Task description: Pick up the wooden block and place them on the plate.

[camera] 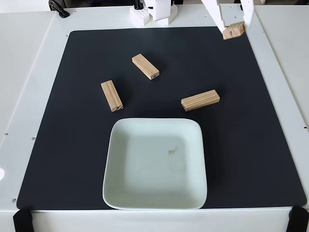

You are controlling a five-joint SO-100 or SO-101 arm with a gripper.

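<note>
The wooden block hangs clamped in the hand at the upper right of the fixed view, above the black mat. Three more lie mid-frame, above the plate at lower centre. Carry it high over them, then lower and release inside the rim.

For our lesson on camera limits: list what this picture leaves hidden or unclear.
- The arm: cut off by the fixed view's top edge above the gripper.
- The held wooden block: partly covered by the fingers.
- The grey smudge on the plate: too small to identify.
</note>
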